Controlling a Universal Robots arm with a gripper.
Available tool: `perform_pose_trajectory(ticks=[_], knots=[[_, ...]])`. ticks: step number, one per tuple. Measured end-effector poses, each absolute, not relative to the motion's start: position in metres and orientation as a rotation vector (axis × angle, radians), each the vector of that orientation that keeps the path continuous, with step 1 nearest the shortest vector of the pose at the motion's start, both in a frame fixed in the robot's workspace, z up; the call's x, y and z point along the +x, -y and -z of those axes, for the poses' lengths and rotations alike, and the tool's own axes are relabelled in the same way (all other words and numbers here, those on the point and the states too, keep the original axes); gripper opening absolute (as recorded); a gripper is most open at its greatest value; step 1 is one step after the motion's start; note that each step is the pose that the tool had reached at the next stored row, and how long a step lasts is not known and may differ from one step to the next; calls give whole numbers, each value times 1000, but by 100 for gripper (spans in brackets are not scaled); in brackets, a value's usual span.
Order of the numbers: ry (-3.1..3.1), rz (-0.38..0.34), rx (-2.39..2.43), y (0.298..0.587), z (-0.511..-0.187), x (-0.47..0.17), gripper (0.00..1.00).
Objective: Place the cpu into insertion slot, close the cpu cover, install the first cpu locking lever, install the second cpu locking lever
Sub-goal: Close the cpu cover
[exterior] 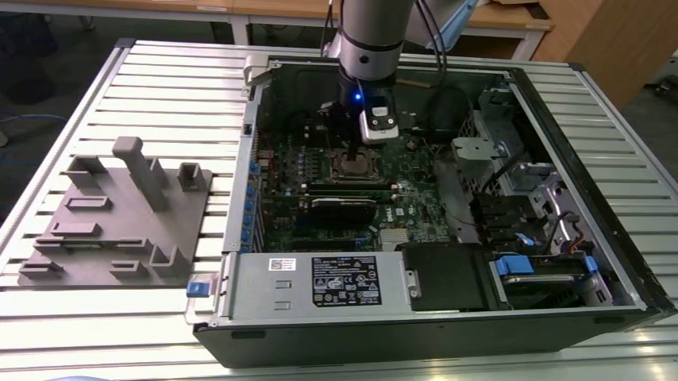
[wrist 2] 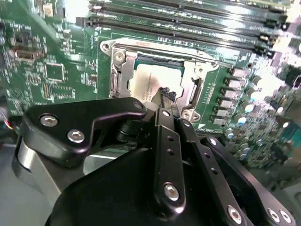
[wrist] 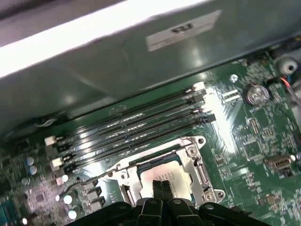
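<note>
Inside the open computer case, the cpu [wrist 2: 146, 82] lies in the insertion slot [exterior: 355, 168], its silver-grey face visible in both wrist views [wrist: 164, 175]. The cpu cover [wrist 2: 118, 70] lies flat around it, its window framing the chip. A thin locking lever [wrist: 84, 181] runs along the socket side nearest the memory slots; I cannot tell whether it is latched. My gripper [wrist 2: 165, 94] hangs straight over the socket, shut, with nothing between the fingers [wrist: 157, 188]. Their tips sit just above or on the chip's face. The arm hides part of the socket in the exterior view.
The case [exterior: 445, 333] lies open on a slatted table. Long black memory slots [wrist: 131, 127] run beside the socket, and the case wall [wrist: 141, 66] rises behind them. A grey fixture plate [exterior: 117, 214] sits at the exterior view's left. Cables and drive bays [exterior: 529, 198] crowd the right.
</note>
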State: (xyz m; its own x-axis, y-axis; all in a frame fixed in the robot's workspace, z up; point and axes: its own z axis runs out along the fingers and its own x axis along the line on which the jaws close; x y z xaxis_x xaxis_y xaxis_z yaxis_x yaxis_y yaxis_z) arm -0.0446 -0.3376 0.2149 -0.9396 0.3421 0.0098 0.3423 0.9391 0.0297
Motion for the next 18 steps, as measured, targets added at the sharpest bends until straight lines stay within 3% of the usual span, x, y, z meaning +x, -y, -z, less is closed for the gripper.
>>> perform_pose_trajectory(ticks=[18], knots=[[3104, 48, -442, 338, -215, -45, 11]])
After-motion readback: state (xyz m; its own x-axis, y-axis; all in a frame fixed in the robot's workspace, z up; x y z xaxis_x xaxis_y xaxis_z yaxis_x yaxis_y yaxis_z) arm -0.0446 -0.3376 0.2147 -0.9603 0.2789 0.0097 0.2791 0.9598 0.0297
